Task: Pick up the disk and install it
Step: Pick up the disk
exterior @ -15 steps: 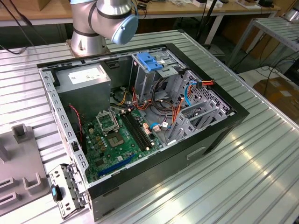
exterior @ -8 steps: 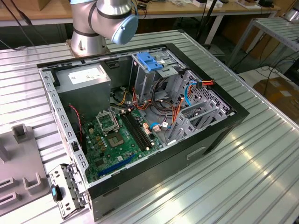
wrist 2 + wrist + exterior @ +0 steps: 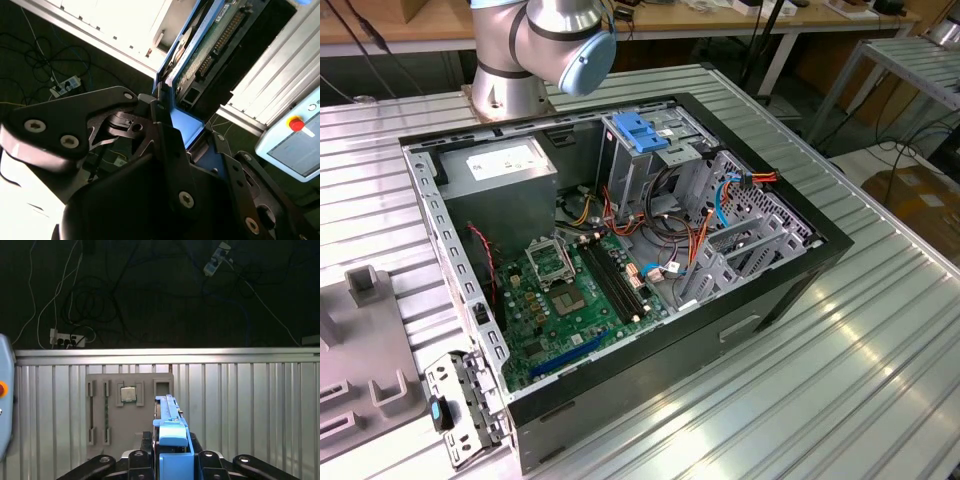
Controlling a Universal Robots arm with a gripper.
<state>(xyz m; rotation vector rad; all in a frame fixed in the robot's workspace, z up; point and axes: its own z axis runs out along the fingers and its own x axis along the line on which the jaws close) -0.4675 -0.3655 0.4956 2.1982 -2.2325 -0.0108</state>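
The disk (image 3: 168, 415) is seen edge-on in the first wrist view, its blue carrier rail standing up between the black fingers of my gripper (image 3: 172, 452). It is held above the ribbed metal table. In the second wrist view the disk (image 3: 215, 37) shows its green circuit-board underside with the blue rail along its edge, and the gripper (image 3: 172, 132) is shut on that rail. The exterior view has the open computer case (image 3: 790, 285) lying on the table, with a drive cage (image 3: 645, 165) at its far side.
A grey power supply box (image 3: 505, 170) and a motherboard (image 3: 570, 300) sit inside the case. The flat blue latch plate (image 3: 640, 130) tops the drive cage. A grey parts fixture (image 3: 129, 410) lies on the table. A pendant with a red button (image 3: 295, 122) is close by. The arm's base (image 3: 510, 90) stands behind the case.
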